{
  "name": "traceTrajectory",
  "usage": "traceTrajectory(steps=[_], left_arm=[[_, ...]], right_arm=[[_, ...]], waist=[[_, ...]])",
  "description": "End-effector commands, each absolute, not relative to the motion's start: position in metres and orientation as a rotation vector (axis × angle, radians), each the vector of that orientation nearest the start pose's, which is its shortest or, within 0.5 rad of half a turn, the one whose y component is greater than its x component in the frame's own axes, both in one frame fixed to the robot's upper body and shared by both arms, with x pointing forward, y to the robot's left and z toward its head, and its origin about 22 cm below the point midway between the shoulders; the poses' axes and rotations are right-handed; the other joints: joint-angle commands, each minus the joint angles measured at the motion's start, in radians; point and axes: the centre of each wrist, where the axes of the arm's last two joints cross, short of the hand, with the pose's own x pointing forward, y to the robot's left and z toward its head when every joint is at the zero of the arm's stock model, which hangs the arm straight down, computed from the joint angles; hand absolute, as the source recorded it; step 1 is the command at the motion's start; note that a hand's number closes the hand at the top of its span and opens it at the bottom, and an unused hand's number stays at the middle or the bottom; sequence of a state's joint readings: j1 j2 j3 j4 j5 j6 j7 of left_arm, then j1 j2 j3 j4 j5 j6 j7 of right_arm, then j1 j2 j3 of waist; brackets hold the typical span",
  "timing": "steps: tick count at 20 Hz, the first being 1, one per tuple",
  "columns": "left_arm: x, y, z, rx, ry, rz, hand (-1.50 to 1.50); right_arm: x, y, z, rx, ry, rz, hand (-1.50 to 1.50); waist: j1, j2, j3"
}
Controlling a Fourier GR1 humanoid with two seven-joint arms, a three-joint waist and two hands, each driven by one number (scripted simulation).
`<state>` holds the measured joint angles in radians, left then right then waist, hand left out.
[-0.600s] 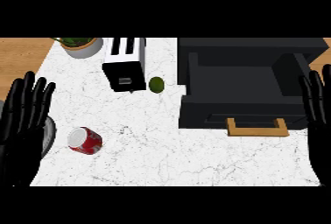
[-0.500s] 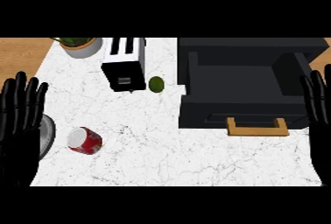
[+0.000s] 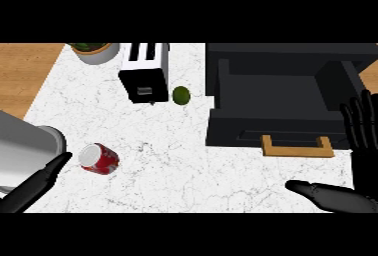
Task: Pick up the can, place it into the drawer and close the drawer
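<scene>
Left hand (image 3: 33,187) is dropping lower, straight fingers pointing just beside the can (image 3: 98,158); right hand (image 3: 365,167) is holding fingers spread beside the drawer (image 3: 273,75).

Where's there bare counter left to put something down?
The widest bare counter lies between the can and the wooden handle of the drawer, running to the near edge. A smaller patch sits left of the toaster. It is crowded where the toaster, green fruit and drawer meet.

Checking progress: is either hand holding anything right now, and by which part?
Nothing is held. The can lies on the counter beside the left hand, no fingers round it; the right hand is open, empty.
</scene>
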<state>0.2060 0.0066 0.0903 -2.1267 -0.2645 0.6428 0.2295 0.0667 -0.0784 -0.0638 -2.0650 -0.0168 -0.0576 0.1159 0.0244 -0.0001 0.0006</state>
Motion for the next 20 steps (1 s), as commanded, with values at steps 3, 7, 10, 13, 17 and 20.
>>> traceTrajectory(steps=[3,7,10,13,17,20], left_arm=[[0.156,0.22,0.088,0.869,-1.542,0.839,-1.5],[0.137,0.197,0.096,0.868,-1.515,0.851,-1.5],[0.159,0.187,0.098,0.878,-1.52,0.832,-1.5],[0.179,0.18,0.085,0.899,-1.505,0.819,-1.5],[0.199,0.179,0.074,0.881,-1.444,0.836,-1.5],[0.203,0.182,0.075,0.88,-1.423,0.818,-1.5]], right_arm=[[0.198,-0.263,0.104,-0.16,-1.794,-0.068,-1.5],[0.188,-0.269,0.109,-0.162,-1.8,-0.057,-1.5],[0.197,-0.266,0.104,-0.146,-1.805,-0.064,-1.5],[0.193,-0.269,0.104,-0.154,-1.807,-0.063,-1.5],[0.185,-0.28,0.104,-0.171,-1.815,-0.071,-1.5],[0.197,-0.271,0.117,-0.177,-1.804,-0.084,-1.5]], waist=[[-0.028,0.0,0.003],[-0.027,-0.001,0.001],[-0.028,0.001,0.001],[-0.029,0.001,0.0],[-0.033,0.001,0.0],[-0.026,0.0,-0.001]])
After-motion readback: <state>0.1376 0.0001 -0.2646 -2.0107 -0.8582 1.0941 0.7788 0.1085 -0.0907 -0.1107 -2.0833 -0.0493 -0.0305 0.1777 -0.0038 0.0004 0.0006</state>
